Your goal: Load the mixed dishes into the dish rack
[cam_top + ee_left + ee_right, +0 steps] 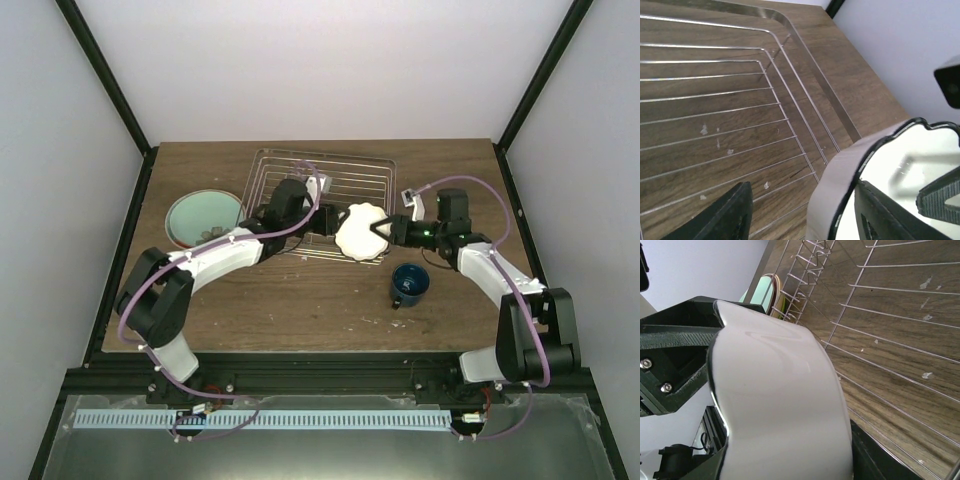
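White scalloped dish: 1, held over the near right part of the wire rack. You can't tell from these views whether it touches the wires. Your right fingers are clenched on the dish's right rim. Your left fingers are released: they straddle the opposite rim, and the outer finger stands clear of the dish wall. Count on the counter: 1 rack, and 1 dark blue mug standing upright near the rack's near right corner, apart from it. 1 stack of plates sits just left of the rack, pale-green on top. The number of plates in the stack can't be told.
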